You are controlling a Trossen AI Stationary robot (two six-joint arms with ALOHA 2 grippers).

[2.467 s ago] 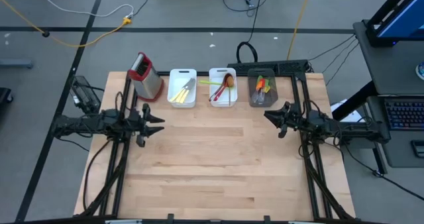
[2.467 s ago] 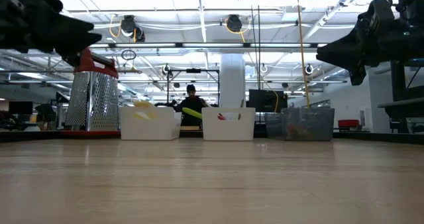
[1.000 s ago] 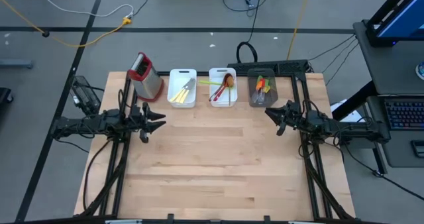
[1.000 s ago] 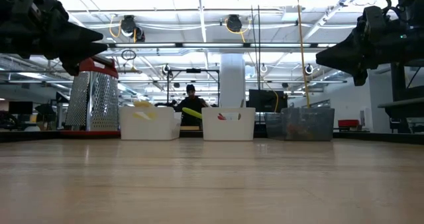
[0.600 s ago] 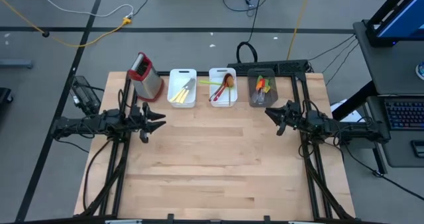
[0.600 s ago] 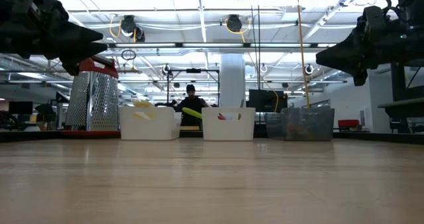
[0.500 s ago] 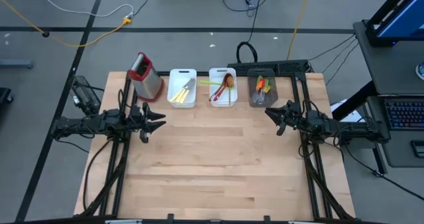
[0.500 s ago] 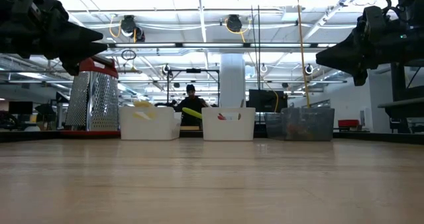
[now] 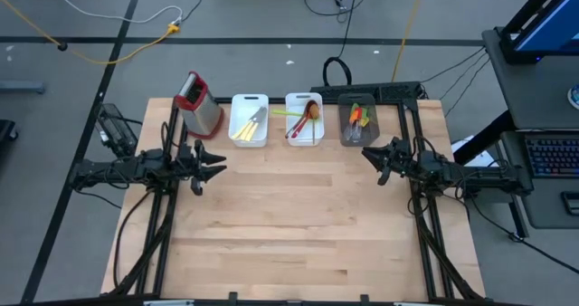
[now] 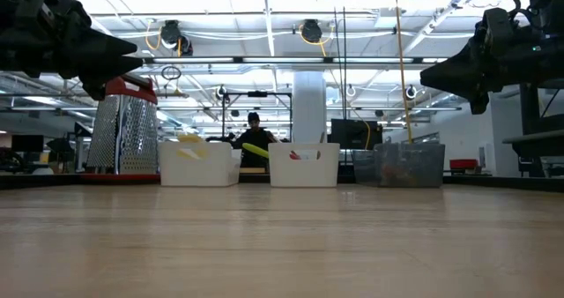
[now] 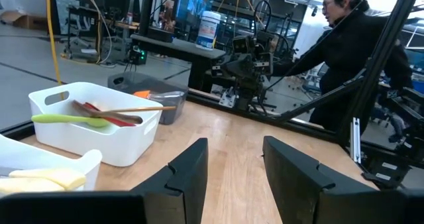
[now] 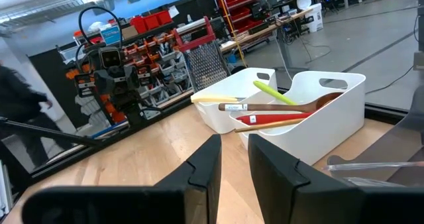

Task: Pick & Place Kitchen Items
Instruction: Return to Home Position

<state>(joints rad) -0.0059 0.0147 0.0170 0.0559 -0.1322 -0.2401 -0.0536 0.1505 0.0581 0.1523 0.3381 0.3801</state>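
Jaws are seen spread, empty, on left gripper (image 9: 215,166) and right gripper (image 9: 373,161), held over opposite sides of table (image 9: 298,220), seemingly unmoved since a second ago.

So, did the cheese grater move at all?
No. The grater is in the same spot as before, right beside the left white bin, on its left.

Along the table's (image 9: 298,224) back edge, left to right: grater (image 9: 201,107), bins (image 9: 306,143) of knives (image 9: 246,129), spoons (image 9: 304,118), spatulas (image 9: 360,118).
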